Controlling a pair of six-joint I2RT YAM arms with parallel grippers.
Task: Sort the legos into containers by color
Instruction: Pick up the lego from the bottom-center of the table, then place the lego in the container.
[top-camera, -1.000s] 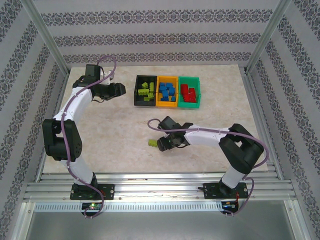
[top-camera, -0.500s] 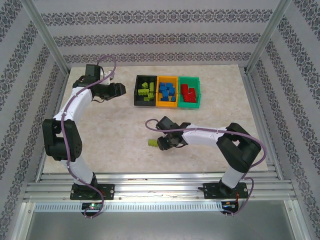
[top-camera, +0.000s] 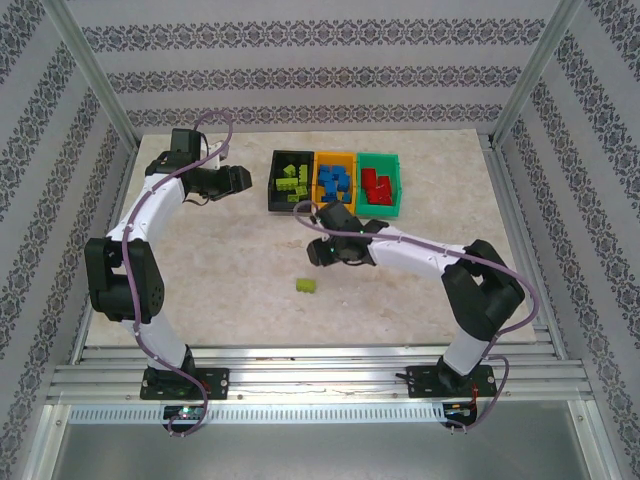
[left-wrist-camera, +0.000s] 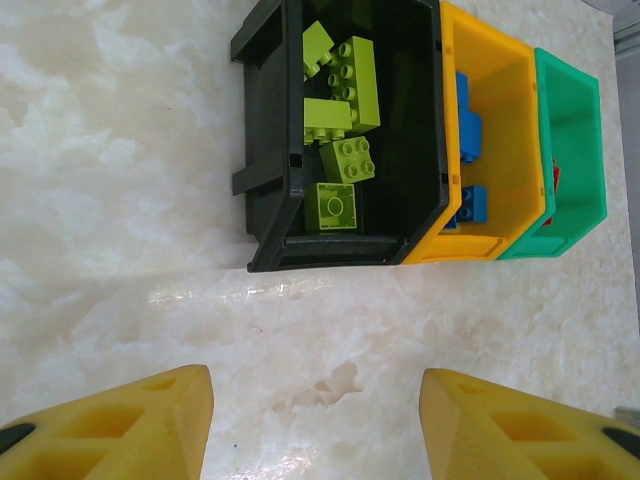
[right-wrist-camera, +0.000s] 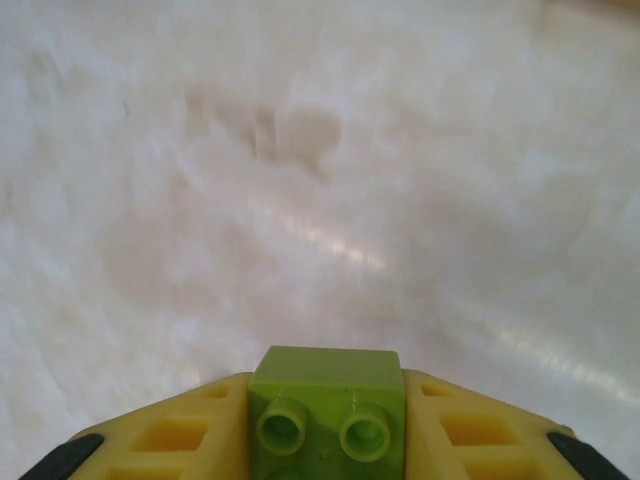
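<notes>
My right gripper (top-camera: 318, 251) is shut on a lime green lego (right-wrist-camera: 327, 400), studs facing the camera, above bare table just in front of the bins. Another lime lego (top-camera: 305, 286) lies loose on the table nearer the arm bases. The black bin (top-camera: 275, 195) holds lime legos (left-wrist-camera: 338, 100), the orange-yellow bin (top-camera: 335, 209) holds blue ones (top-camera: 334, 182), and the green bin (top-camera: 380, 210) holds red ones (top-camera: 375, 184). Left of the black bin, my left gripper (left-wrist-camera: 315, 400) hangs open with nothing between its fingers.
The three bins stand in a row at the back centre of the marble-patterned table (top-camera: 220, 270). Aluminium frame posts and patterned walls close in the sides and back.
My right gripper has lifted away from the loose lime lego and swung back toward the bins with a lime lego in its fingers. The left arm has not moved.
</notes>
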